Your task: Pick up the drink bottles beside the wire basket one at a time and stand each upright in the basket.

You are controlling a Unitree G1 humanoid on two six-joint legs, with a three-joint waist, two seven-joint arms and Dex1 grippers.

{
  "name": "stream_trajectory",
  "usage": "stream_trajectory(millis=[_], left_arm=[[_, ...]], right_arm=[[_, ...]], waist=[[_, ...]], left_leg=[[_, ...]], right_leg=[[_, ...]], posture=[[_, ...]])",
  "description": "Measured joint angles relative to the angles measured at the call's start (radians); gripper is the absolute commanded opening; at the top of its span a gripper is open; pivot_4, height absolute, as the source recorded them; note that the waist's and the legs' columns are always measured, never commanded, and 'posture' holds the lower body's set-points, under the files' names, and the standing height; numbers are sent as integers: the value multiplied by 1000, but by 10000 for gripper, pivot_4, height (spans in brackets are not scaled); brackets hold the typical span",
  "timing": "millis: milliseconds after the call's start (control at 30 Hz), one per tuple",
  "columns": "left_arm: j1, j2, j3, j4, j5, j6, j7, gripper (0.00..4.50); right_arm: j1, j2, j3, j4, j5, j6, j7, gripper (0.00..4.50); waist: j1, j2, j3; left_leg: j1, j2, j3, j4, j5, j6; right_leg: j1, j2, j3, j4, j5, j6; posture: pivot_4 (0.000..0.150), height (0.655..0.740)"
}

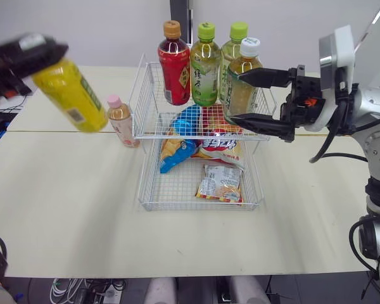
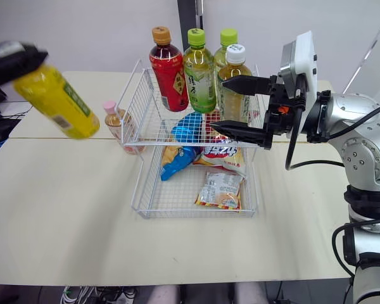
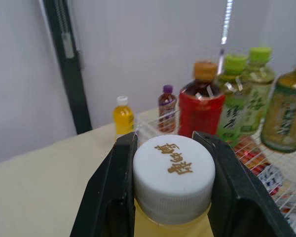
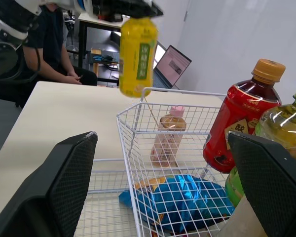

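The left gripper [image 1: 26, 52] is clamped on the neck of a yellow bottle [image 1: 69, 95] and holds it in the air, tilted, to the left of the wire basket [image 1: 141, 183] and well above the table [image 1: 63, 209]. In the left wrist view its two black fingers [image 3: 113, 197] press against either side of the bottle's white cap [image 3: 173, 177].

The right gripper [image 1: 237, 95] is spread wide at the right end of the basket's upper shelf, close to a white-capped bottle [image 1: 247, 63] that stands upright there. Whether the fingers touch it cannot be told.

Three more bottles stand upright on that shelf: a red bottle [image 1: 175, 66] with an orange cap at the left, a green bottle [image 1: 205, 66] next to it, and a second green-capped bottle [image 1: 235, 38] just behind the white-capped one.

Below the shelf, the basket's lower level holds snack bags: a blue bag [image 1: 177, 142], a red and white bag [image 1: 223, 144] and a small packet [image 1: 220, 183] nearest the front.

A small pink-capped bottle [image 1: 121, 120] stands upright on the table just beside the basket's left wall. The left wrist view shows two other small bottles on the table at the far side of the basket, one yellow with a white cap [image 3: 123, 114] and one dark with a purple cap [image 3: 166, 103]
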Motion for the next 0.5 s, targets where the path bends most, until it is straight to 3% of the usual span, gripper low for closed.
stream_trajectory(millis=[167, 500], left_arm=[[-283, 2, -150, 103, -5, 34, -99, 13711], [-389, -271, -340, 196, 90, -13, -203, 13711]], right_arm=[[-1, -5, -3, 15, -6, -18, 0, 45000], [32, -21, -41, -65, -2, -9, -62, 45000]], waist=[[-4, 2, 1], [-3, 3, 1]], left_leg=[[0, 0, 1, -1, 0, 0], [0, 0, 1, 0, 0, 0]], right_leg=[[-1, 0, 1, 1, 0, 0], [-2, 0, 1, 3, 0, 0]], posture=[[1500, 7400], [1500, 7400]])
